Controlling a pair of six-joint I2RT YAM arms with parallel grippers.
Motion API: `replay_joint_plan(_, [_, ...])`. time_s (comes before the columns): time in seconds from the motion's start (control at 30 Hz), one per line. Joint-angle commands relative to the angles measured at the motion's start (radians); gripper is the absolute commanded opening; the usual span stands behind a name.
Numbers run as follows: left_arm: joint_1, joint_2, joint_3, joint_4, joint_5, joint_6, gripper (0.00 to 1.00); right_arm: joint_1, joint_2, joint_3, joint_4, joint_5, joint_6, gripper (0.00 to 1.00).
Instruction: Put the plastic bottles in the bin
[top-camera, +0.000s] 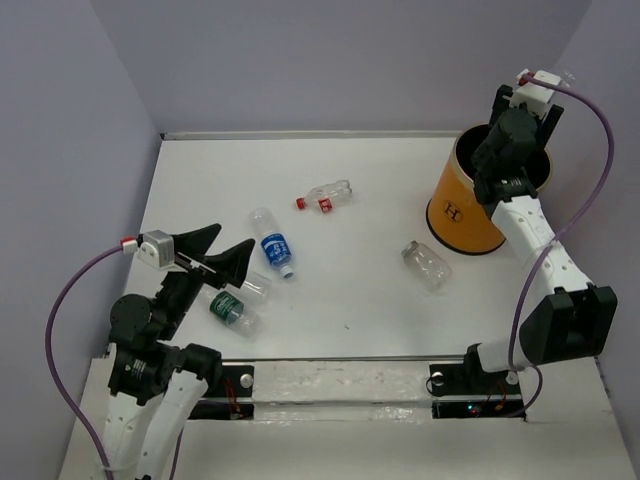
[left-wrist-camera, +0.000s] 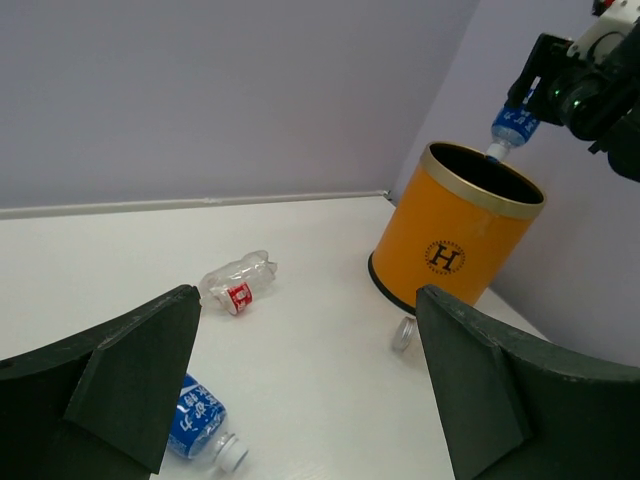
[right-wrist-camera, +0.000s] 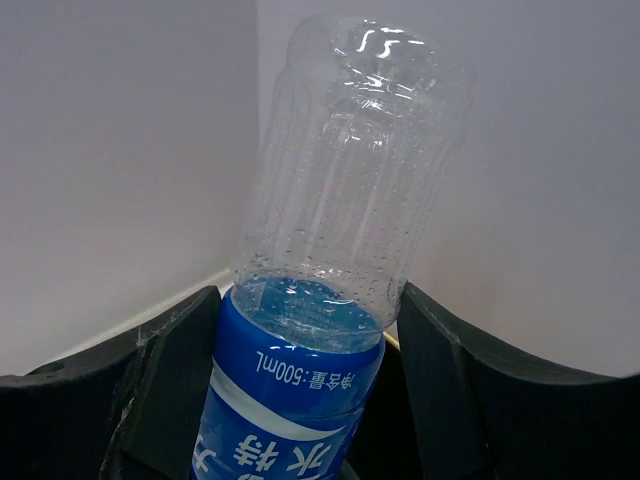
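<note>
The orange bin (top-camera: 455, 215) stands at the back right; it also shows in the left wrist view (left-wrist-camera: 455, 250). My right gripper (top-camera: 500, 178) hangs over its mouth, shut on a blue-labelled bottle (right-wrist-camera: 330, 230) held neck down (left-wrist-camera: 513, 127). My left gripper (top-camera: 222, 250) is open and empty, low at the table's left (left-wrist-camera: 305, 300). Below it lie a blue-labelled bottle (top-camera: 272, 245) (left-wrist-camera: 195, 425) and a green-labelled bottle (top-camera: 228, 306). A red-labelled bottle (top-camera: 325, 194) (left-wrist-camera: 238, 285) lies mid-table. A clear unlabelled bottle (top-camera: 427, 264) lies left of the bin's base.
Lilac walls close the table at the back and both sides. The right arm's elbow (top-camera: 570, 320) sits at the front right. A metal rail (top-camera: 340, 385) runs along the near edge between the arm bases.
</note>
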Motion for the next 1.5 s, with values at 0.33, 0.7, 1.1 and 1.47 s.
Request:
replay_joint_plan(0.33, [-0.021, -0.003, 0.021, 0.051, 0.014, 0.005, 0.99, -0.007, -0.134, -0.016, -0.257, -0.262, 0.207, 0.93])
replay_joint_plan(0.7, [-0.016, 0.017, 0.021, 0.05, 0.012, 0.007, 0.99, 0.37, -0.259, -0.184, -0.82, -0.768, 0.392, 0.7])
replay_joint_plan(1.1, [-0.009, 0.025, 0.019, 0.05, 0.012, 0.005, 0.99, 0.414, -0.007, -0.138, -1.162, -0.479, 0.423, 0.85])
replay_joint_plan(1.47, [-0.009, 0.023, 0.022, 0.048, 0.017, 0.007, 0.99, 0.414, 0.302, -0.129, -1.159, -0.398, 0.372, 1.0])
